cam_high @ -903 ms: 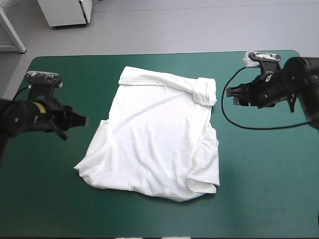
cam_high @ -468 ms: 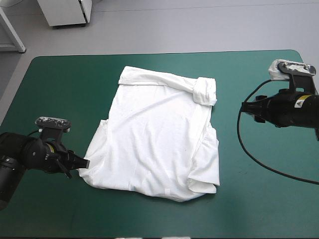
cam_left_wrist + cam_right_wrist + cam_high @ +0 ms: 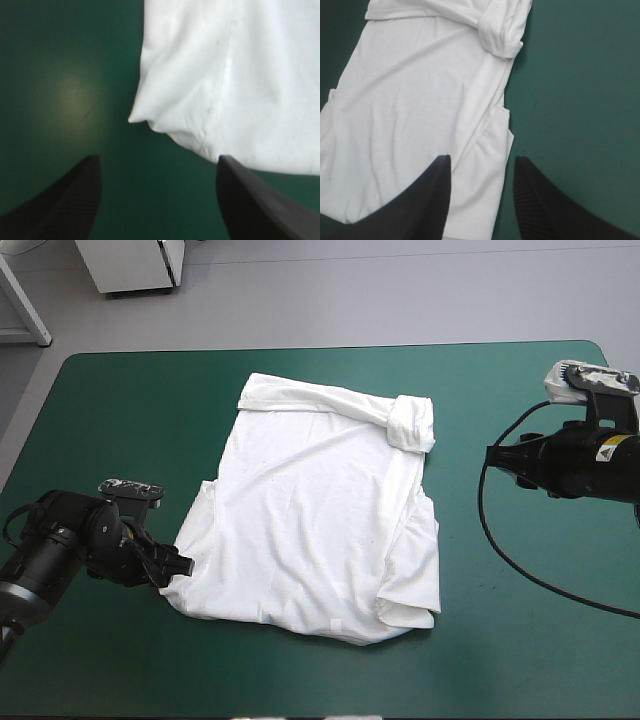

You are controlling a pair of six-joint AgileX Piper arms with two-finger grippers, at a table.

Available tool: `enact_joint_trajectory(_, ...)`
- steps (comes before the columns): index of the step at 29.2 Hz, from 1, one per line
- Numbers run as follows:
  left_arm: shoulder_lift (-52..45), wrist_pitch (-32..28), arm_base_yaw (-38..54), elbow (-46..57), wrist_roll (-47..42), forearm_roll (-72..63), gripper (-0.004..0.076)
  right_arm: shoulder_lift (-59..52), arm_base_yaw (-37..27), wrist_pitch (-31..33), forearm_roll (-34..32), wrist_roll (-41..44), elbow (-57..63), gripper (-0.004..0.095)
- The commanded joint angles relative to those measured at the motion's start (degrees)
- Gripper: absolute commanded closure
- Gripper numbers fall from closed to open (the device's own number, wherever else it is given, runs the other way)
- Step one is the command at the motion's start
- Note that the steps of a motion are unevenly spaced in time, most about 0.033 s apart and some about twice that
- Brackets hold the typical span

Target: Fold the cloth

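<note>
Left claw (image 3: 184, 564): fingers apart, at the near-left corner of the T-shirt (image 3: 320, 510); the corner tip lies just ahead, between the fingers, not gripped.
T-shirt: white, lying flat mid-surface, side edges folded in.
Surface (image 3: 120, 420): teal-green cover.
Right claw (image 3: 493, 455): fingers apart, holding nothing, over bare cover right of the T-shirt, apart from it.
Rolled sleeve (image 3: 411, 422): bunched lump at the T-shirt's far-right corner.
</note>
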Motion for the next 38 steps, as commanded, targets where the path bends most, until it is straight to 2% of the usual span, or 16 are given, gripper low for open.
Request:
enact_joint_trajectory(1, -0.18, -5.08, -0.26, 0.42, -2.56, 1.51, 0.0265, -0.84, -0.42, 0.07, 0.96, -0.07, -1.16, 0.0534)
enact_joint_trajectory(7, 2.54, -10.23, -0.26, 5.17, -2.56, 2.56, 0.0330, -0.84, -0.42, 0.07, 0.96, -0.51, -1.16, 0.0534)
enact_joint_trajectory(15, 6.78, -17.09, -0.26, 8.03, -5.45, 2.77, 0.0332, -0.84, -0.42, 0.07, 0.86, -1.21, -1.16, 0.0534)
enact_joint_trajectory(23, 13.37, -20.53, -0.15, 8.03, -7.21, 3.41, 0.0340, -0.84, -0.42, 0.07, 1.10, -1.35, -1.16, 0.0534)
enact_joint_trajectory(26, 15.32, -20.85, -0.15, 8.03, -7.47, 3.41, 0.0426, -0.84, -0.42, 0.07, 2.20, -2.50, -0.40, 0.0534)
enact_joint_trajectory(29, 16.17, -20.97, -0.15, 8.03, -8.25, 3.90, 0.0687, -1.04, 0.10, 0.07, 4.71, -5.98, 3.26, 0.0534)
enact_joint_trajectory(30, 16.17, -20.86, -0.15, 8.03, -8.13, 4.17, 0.0743, -1.17, 0.99, 0.07, 4.71, -6.13, 5.03, 0.0534)
enact_joint_trajectory(34, 16.17, -20.67, -0.15, 8.03, -8.03, 4.93, 0.0746, -1.40, 6.48, 0.07, 3.04, -5.76, 12.26, 0.0533)
enact_joint_trajectory(36, 16.17, -20.67, -0.15, 8.03, -8.03, 4.55, 0.0746, -1.40, 10.57, -1.00, -1.34, -3.73, 15.70, 0.0533)
enact_joint_trajectory(38, 16.17, -20.41, -0.15, 8.03, -8.03, 4.32, 0.0746, -1.40, 17.34, -4.77, -6.53, 1.11, 19.50, 0.0532)
